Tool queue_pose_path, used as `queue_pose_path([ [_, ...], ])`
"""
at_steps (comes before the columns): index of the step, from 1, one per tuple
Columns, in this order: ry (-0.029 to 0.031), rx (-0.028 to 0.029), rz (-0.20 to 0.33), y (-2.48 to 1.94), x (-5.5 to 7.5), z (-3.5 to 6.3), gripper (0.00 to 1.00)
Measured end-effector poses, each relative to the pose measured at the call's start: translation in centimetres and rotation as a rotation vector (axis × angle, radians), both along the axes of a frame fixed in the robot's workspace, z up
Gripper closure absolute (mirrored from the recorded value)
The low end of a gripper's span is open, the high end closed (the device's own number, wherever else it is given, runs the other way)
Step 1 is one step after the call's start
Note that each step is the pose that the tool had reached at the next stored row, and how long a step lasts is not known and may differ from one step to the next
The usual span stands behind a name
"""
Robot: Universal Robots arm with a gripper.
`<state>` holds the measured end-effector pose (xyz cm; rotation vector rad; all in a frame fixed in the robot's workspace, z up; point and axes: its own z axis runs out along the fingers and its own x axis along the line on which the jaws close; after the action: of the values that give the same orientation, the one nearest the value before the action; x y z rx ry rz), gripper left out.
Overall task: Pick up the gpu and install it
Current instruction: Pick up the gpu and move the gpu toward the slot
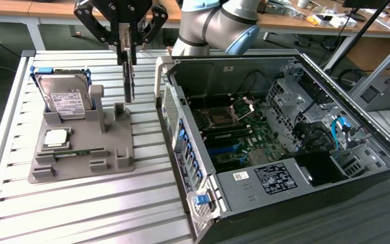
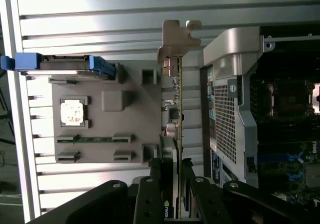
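Plainly, the gripper (image 1: 128,51) in the upper left of the exterior view is clamped on the gpu (image 1: 128,81), a thin black card hanging upright and edge-on from the fingers. Its lower end sits at a slotted post of the grey holder (image 1: 79,165); whether the two touch cannot be told.

The wrist view looks along the card's length. There the gpu (image 2: 178,108) is a narrow strip with small parts along its edge and a silver-grey bracket (image 2: 176,38) at the end far from the gripper (image 2: 177,170).

The exterior view adds the open computer case (image 1: 283,132) on its right, with the motherboard (image 1: 229,132) exposed. The hard drive (image 1: 65,99) stands in the holder toward its left.

The card hangs between the holder's posts and the case's near wall, with a clear gap to that wall. Bare slatted table (image 1: 79,213) lies toward the lower left of the exterior frame.
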<state>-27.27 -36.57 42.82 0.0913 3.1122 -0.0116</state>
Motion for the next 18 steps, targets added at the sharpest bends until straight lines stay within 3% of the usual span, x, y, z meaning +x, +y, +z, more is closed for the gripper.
queue_pose_path([
  [18, 0.0001, -0.0013, 0.000, -0.16, 0.67, 0.13, 0.73],
])
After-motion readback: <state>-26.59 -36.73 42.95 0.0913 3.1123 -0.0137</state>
